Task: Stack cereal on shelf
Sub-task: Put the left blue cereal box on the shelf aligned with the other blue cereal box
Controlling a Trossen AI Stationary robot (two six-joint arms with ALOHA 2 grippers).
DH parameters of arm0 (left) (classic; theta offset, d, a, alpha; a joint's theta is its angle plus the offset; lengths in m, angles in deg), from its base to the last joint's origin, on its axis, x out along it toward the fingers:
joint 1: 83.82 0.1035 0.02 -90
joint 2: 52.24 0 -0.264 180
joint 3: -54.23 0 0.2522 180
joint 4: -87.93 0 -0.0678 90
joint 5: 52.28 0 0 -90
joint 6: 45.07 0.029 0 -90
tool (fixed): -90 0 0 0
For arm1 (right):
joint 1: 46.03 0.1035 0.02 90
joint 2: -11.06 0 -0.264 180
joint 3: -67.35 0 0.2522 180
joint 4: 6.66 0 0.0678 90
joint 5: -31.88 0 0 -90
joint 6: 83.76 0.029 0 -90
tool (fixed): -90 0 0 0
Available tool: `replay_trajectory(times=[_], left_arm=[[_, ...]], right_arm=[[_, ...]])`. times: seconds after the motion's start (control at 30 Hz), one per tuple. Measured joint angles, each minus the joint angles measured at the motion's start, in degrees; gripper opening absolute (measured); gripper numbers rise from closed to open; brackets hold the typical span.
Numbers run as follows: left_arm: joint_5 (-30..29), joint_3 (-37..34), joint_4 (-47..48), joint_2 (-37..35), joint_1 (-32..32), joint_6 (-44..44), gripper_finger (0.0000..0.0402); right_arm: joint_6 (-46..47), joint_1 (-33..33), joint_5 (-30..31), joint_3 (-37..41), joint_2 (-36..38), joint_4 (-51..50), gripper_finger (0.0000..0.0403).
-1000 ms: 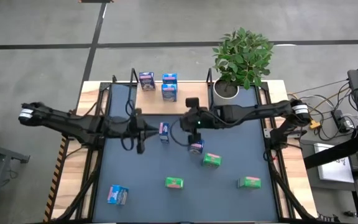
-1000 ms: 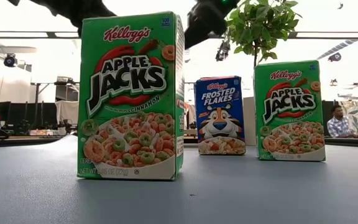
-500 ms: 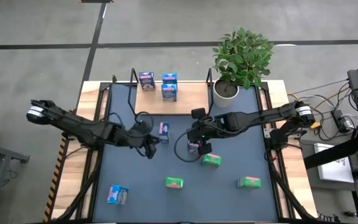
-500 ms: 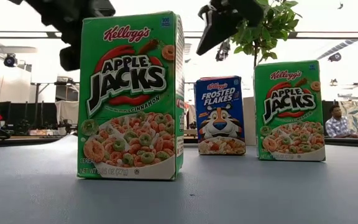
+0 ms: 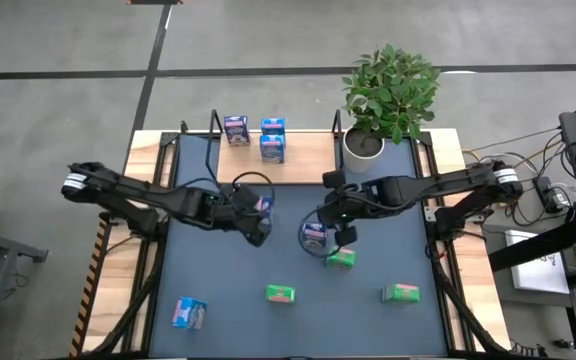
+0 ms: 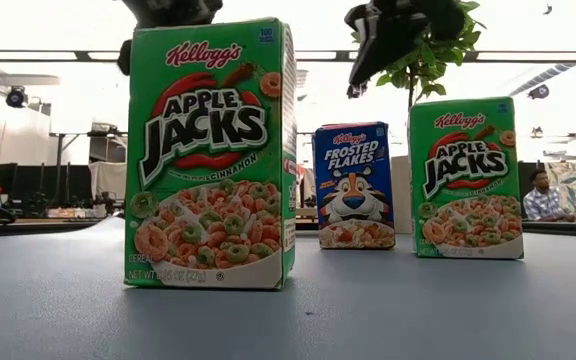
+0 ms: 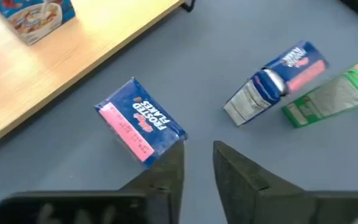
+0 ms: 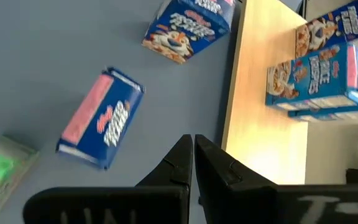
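Note:
The shelf point(image 5: 303, 162) is a light wooden board with black wire ends at the table's far side; three cereal boxes point(image 5: 272, 148) stand on it. A dark blue cereal box point(image 7: 140, 122) stands on the grey mat just beyond my left gripper point(image 7: 197, 154), which hovers above it, narrowly open and empty. My right gripper point(image 8: 193, 140) is shut and empty above a second dark blue box point(image 8: 101, 127) and a green box point(image 5: 341, 257). More green boxes point(image 5: 280, 293) and a light blue box point(image 5: 189, 313) stand nearer the front edge.
A potted plant point(image 5: 388, 95) in a white pot stands at the shelf's right end. Another green box point(image 5: 403, 292) stands at the near right. The two grippers point(image 5: 258, 230) point(image 5: 340, 234) hang close together over the mat's middle. A person sits in the room beyond.
My left gripper has swung toward the table's right, toward the dark blue box, while rolling and tipping downward. My right gripper has moved toward the near edge and a little right, over the second blue box. No box has moved.

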Motion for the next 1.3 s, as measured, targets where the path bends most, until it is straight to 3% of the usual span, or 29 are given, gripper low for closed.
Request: replay_trajectory(times=[0.13,0.4,0.57,1.13,1.3], left_arm=[[-0.06,-0.14,-0.10,1.50,0.94,-1.51,0.0126],[-5.72,-0.91,0.46,4.40,2.43,-3.65,0.0242],[-7.15,-1.05,0.53,4.53,3.42,-4.44,0.0284],[-9.94,-1.50,-2.85,11.89,3.30,-6.19,0.0297],[-9.92,-1.50,-2.83,12.85,3.02,-6.43,0.0280]], right_arm=[[0.40,-0.04,-0.03,3.13,3.36,1.42,0.0009],[-0.01,-0.11,-0.06,6.64,7.29,5.79,0.0009],[-0.24,-0.11,-0.06,6.65,7.43,6.38,0.0009],[-0.98,-0.11,-0.07,6.76,7.03,6.33,0.0009],[-0.96,-0.11,-0.07,6.76,6.99,6.34,0.0009]])
